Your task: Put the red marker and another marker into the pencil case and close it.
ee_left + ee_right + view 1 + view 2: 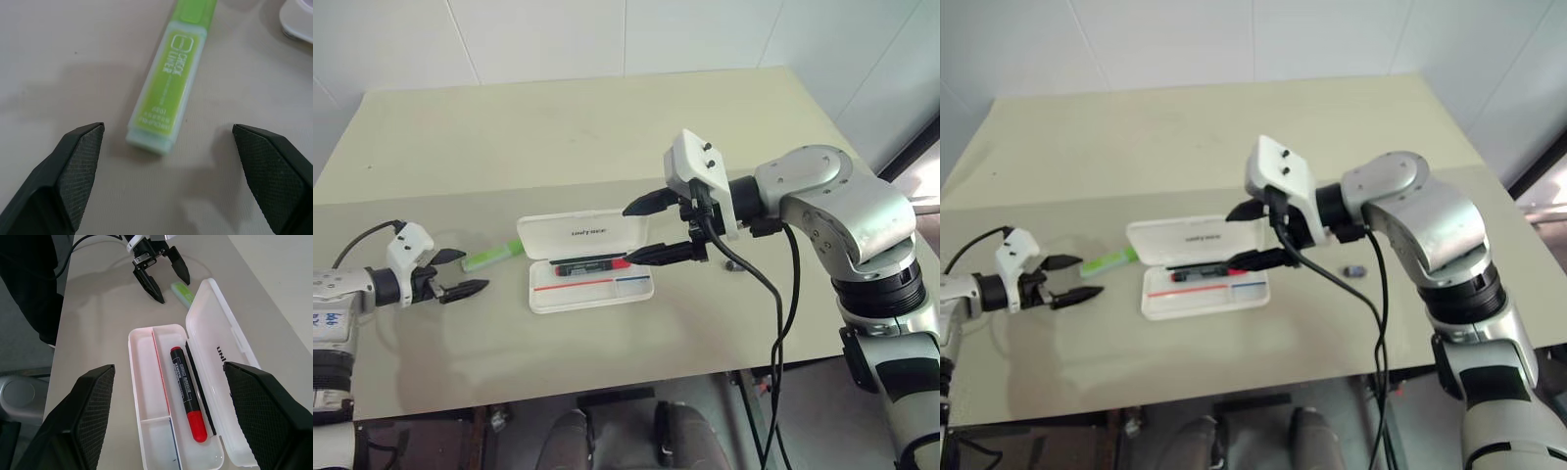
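The white pencil case (592, 294) lies open at the table's middle, lid (582, 233) folded back. Inside its long rear compartment rests the red marker (592, 265), black barrel with a red cap (196, 425). The light green marker (491, 257) lies flat on the table just left of the lid. My left gripper (475, 270) is open and low over the table, its fingers either side of the green marker's near end (149, 134) without touching it. Above the case's right end, my right gripper (626, 235) hovers open with nothing between its fingers.
A small dark object (732, 265) sits on the table to the right of the case. A black cable (773, 294) hangs from my right wrist past the table's front edge (607, 392). The far half of the beige table (587, 127) is bare.
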`<move>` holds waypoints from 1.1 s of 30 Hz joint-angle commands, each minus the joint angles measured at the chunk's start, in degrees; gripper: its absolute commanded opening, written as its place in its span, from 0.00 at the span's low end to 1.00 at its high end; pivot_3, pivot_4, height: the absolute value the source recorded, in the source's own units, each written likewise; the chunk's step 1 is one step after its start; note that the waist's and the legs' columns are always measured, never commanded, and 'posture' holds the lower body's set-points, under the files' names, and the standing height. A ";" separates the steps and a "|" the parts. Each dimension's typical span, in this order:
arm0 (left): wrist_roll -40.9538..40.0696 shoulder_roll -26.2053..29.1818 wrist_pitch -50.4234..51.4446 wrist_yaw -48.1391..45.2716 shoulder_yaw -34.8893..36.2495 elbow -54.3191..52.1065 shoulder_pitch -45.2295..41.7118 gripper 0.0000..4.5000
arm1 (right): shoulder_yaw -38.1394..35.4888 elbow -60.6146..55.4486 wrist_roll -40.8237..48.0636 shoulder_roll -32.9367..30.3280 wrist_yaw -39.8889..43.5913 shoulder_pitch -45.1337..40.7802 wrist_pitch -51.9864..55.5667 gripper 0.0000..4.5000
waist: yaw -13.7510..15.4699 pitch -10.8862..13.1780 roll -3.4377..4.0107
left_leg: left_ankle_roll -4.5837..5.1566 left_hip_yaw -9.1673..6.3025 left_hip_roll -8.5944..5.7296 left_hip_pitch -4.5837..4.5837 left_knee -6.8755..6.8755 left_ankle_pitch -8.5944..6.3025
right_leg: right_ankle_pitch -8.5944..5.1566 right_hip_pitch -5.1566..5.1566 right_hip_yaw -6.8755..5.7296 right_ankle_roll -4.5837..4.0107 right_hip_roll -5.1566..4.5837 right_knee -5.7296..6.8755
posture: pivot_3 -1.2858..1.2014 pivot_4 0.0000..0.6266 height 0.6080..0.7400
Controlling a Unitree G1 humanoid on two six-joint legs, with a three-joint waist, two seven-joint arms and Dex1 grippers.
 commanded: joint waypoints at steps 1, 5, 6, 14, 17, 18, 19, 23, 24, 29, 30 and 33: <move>1.30 -1.76 -2.15 0.15 -1.28 3.02 -2.44 1.00 | -0.74 -2.40 0.80 -0.60 -0.30 -0.44 -1.46 0.84 | 0.09 0.00 0.00 | 0.00 0.01 0.00 0.00 0.03 0.00 | 0.00 0.00 0.00 0.00 0.00 0.03 | 0.52 0.24 1.00; 2.37 -3.43 -4.12 -0.19 -2.47 6.89 -4.81 1.00 | -0.53 -2.96 0.92 -0.95 -0.27 -0.39 -1.72 0.84 | 0.69 -0.01 0.00 | 0.05 -0.01 -0.02 0.00 0.31 -0.03 | 0.02 0.10 -0.03 0.03 -0.03 0.08 | 0.52 0.24 1.00; 2.44 -3.64 -4.39 -0.60 -2.79 7.24 -5.05 1.00 | -0.67 -3.30 1.28 -1.05 -0.22 -0.41 -1.43 0.84 | 0.82 -0.01 0.00 | 0.08 -0.01 -0.02 0.00 0.37 -0.05 | 0.03 0.13 -0.03 0.06 -0.03 0.08 | 0.52 0.24 1.00; 3.06 -3.31 -4.45 -4.58 -4.68 6.29 -4.70 1.00 | -2.82 -3.99 6.20 -2.82 0.54 -1.63 2.43 0.84 | 1.49 -0.02 -0.02 | 0.06 0.08 -0.04 -0.01 0.44 -0.12 | 0.04 0.15 -0.16 0.08 -0.12 0.02 | 0.52 0.24 1.00; 3.34 -3.02 -4.75 -5.11 -5.02 6.23 -4.47 1.00 | -3.73 -0.96 6.30 -3.54 0.82 -4.32 2.01 0.84 | 1.39 -0.02 -0.02 | 0.04 0.19 -0.04 -0.01 0.46 -0.13 | 0.05 0.13 -0.18 0.08 -0.15 0.00 | 0.52 0.24 1.00; 3.32 -2.99 -4.77 -5.29 -5.06 6.13 -4.36 1.00 | -4.05 -0.02 6.50 -3.47 0.73 -5.30 2.11 0.84 | 1.38 -0.02 -0.02 | 0.04 0.21 -0.04 0.00 0.46 -0.13 | 0.05 0.13 -0.18 0.08 -0.15 0.00 | 0.52 0.24 1.00; 3.33 -3.01 -4.80 -5.29 -5.08 6.01 -4.28 1.00 | -4.34 0.79 6.74 -3.30 0.62 -6.25 2.26 0.84 | 1.38 -0.02 -0.02 | 0.05 0.22 -0.03 0.00 0.46 -0.13 | 0.05 0.13 -0.18 0.08 -0.15 0.01 | 0.52 0.24 1.00; 3.32 -3.23 -4.52 -5.85 -5.63 4.72 -3.30 0.86 | -4.28 2.97 5.97 -2.98 0.43 -8.60 0.87 0.85 | 1.44 -0.03 -0.03 | 0.07 0.23 -0.02 0.01 0.45 -0.17 | 0.05 0.13 -0.18 0.08 -0.15 -0.01 | 0.52 0.24 1.00; 3.29 -3.30 -4.42 -6.02 -5.75 4.36 -2.89 0.80 | -4.20 3.24 5.76 -3.05 0.47 -8.66 0.46 0.85 | 1.44 -0.03 -0.03 | 0.07 0.23 -0.02 0.01 0.46 -0.17 | 0.05 0.13 -0.18 0.08 -0.15 -0.02 | 0.52 0.24 1.00; 3.29 -3.28 -3.82 -6.69 -5.94 2.60 -0.99 0.45 | -3.52 6.94 4.10 -3.70 2.19 -7.99 -3.85 0.85 | 1.37 -0.04 -0.01 | 0.08 0.31 -0.02 0.03 0.47 -0.18 | 0.05 0.13 -0.17 0.10 -0.17 0.02 | 0.52 0.24 1.00; 3.31 -3.29 -3.70 -6.58 -5.85 2.46 -0.80 0.39 | -3.26 8.16 3.39 -3.80 2.70 -7.84 -5.23 0.85 | 1.34 -0.05 -0.01 | 0.09 0.31 -0.01 0.04 0.47 -0.18 | 0.05 0.13 -0.17 0.10 -0.16 0.02 | 0.52 0.24 1.00; 3.31 -3.30 -3.40 -6.29 -5.60 2.30 -0.58 0.24 | -2.78 10.51 2.09 -3.94 3.79 -7.77 -7.86 0.85 | 1.33 -0.05 -0.01 | 0.12 0.33 -0.02 0.05 0.47 -0.20 | 0.05 0.13 -0.15 0.10 -0.17 0.02 | 0.52 0.24 1.00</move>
